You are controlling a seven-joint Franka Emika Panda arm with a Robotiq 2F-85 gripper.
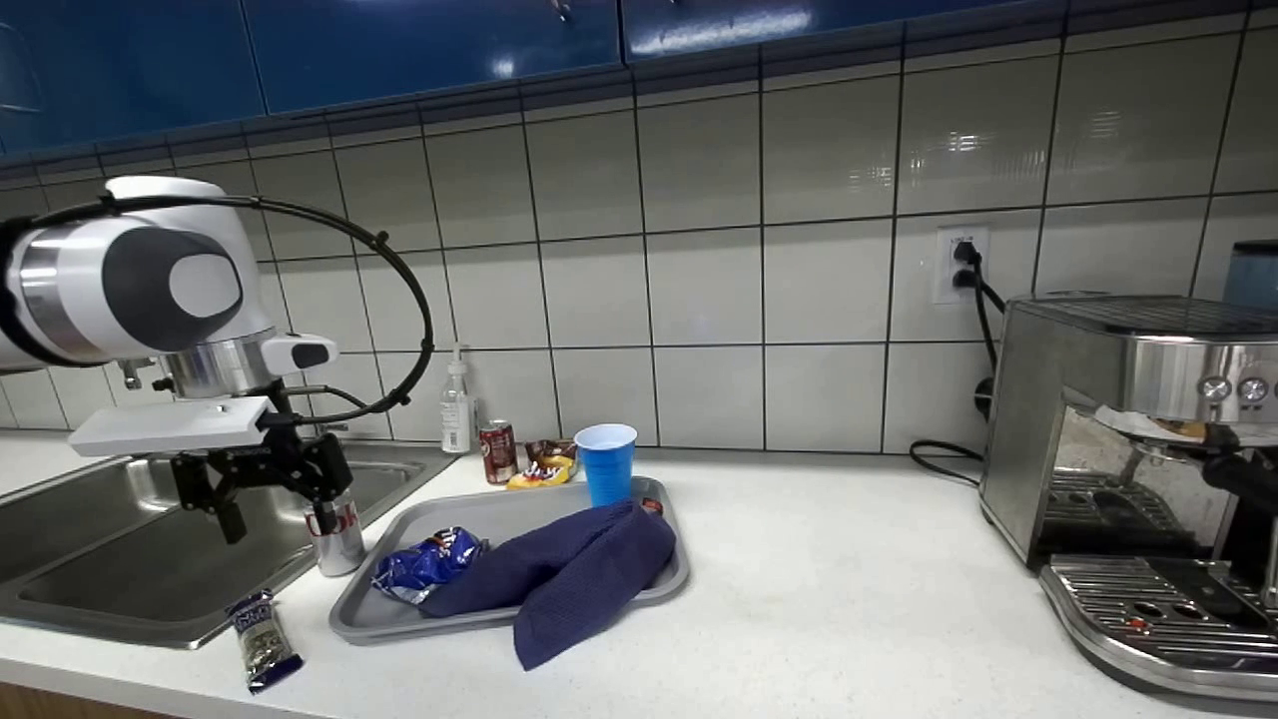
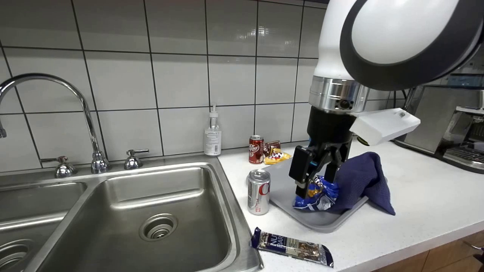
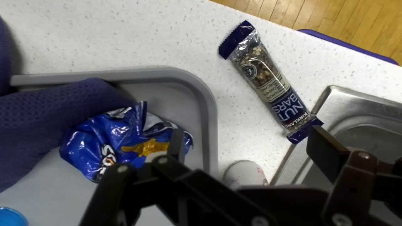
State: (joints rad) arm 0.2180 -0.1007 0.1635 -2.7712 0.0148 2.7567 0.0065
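My gripper (image 1: 279, 518) (image 2: 316, 181) (image 3: 250, 146) hangs in the air with its jaws spread wide and nothing held. In the wrist view a silver can (image 3: 245, 174) (image 2: 259, 192) appears in the gap, partly hidden by the gripper's linkage; it stands upright on the counter. A nut bar (image 3: 270, 84) (image 1: 263, 641) (image 2: 291, 247) lies flat, one end by the sink rim. On the grey tray (image 1: 384, 624) rest a crumpled blue snack bag (image 3: 103, 138) (image 1: 434, 564) and a dark purple cloth (image 1: 599, 579), which droops over the front rim. A blue cup (image 1: 607, 464) stands at the tray's back.
The steel sink (image 2: 151, 204) with its tall faucet (image 2: 89, 121) adjoins the can and bar. Against the tiled wall stand a soap bottle (image 2: 213, 136), a red can (image 2: 256, 149) and a yellow snack bag (image 2: 277, 156). An espresso machine (image 1: 1148, 449) occupies the counter's far end.
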